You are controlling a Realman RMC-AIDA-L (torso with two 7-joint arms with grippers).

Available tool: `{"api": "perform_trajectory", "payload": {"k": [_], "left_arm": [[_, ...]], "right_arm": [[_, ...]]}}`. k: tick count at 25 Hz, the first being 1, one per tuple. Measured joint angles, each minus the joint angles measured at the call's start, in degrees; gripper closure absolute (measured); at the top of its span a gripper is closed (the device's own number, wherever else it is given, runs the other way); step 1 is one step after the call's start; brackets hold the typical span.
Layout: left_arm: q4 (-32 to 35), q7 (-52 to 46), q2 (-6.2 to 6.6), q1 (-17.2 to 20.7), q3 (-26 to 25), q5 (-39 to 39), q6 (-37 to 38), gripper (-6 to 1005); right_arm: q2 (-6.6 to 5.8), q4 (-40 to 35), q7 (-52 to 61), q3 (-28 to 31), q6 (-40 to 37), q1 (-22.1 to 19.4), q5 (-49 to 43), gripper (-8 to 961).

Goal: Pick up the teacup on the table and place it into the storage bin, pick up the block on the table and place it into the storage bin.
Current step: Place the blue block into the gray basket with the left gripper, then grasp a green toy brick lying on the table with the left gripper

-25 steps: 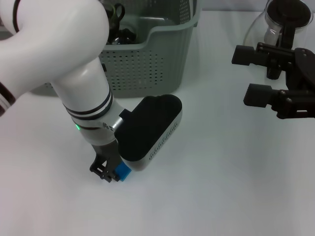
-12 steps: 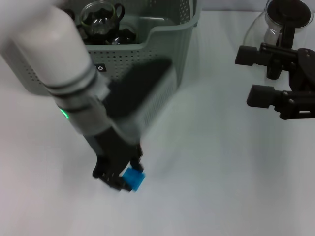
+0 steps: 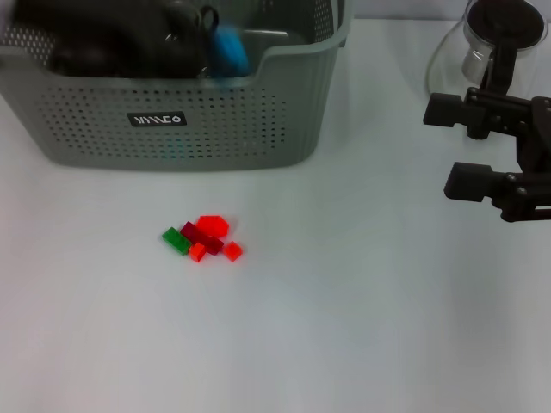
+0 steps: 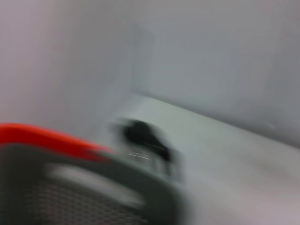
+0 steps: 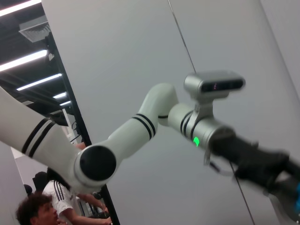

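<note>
My left gripper point(image 3: 202, 47) over storage bin point(image 3: 284, 129), clamped on blue block point(image 3: 231, 50), not dropped yet. Teacup: can't tell, likely in bin. Right gripper point(image 3: 469, 146) parked aside, fingers apart.

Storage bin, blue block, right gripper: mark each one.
storage bin point(image 3: 215, 129): head view, perforated front wall.
blue block point(image 3: 231, 52): head view, block's face, over the bin.
right gripper point(image 3: 456, 146): head view, gap between its two black fingers.
</note>
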Motion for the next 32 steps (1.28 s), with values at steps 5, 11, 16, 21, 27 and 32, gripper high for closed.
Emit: {"api": "perform_trajectory", "payload": {"k": [5,11,16,21,27,32], "left_arm": [[-6.3,-10.2,7.08,-1.3,0.7,1.8,-17.2,570],[-13.0,-14.3,6.89,-5.9,5.0,10.5,-29.8,562],[-14.9,-17.6,5.32,-6.2,8.6,12.5,-39.6,555],[-14.3,-18.1,5.18,-5.8,8.6,12.5,-41.0,504],[-4.1,-18.3,4.7,-1.7,7.8,10.7,-33.8,278],[12.0,-11.8,1.36,5.9,7.3,-0.3,-16.5,178]], "right_arm": [[-0.16,0.0,0.0,-0.4,0.0,0.3,-0.1,19],[-0.16,0.0,0.0,-0.5,0.0,0.8,-0.8,19],[-0.05,0.0,0.1,-1.1,0.0,0.7,-0.8,19],[-0.03,0.0,0.0,-1.4,0.0,0.3,-0.8,20],[-0.05,0.0,0.0,-1.6,0.0,0.2,-0.8,20],[-0.46,0.8,-0.3,-1.9,-0.1,0.3,-0.8,20]]}}
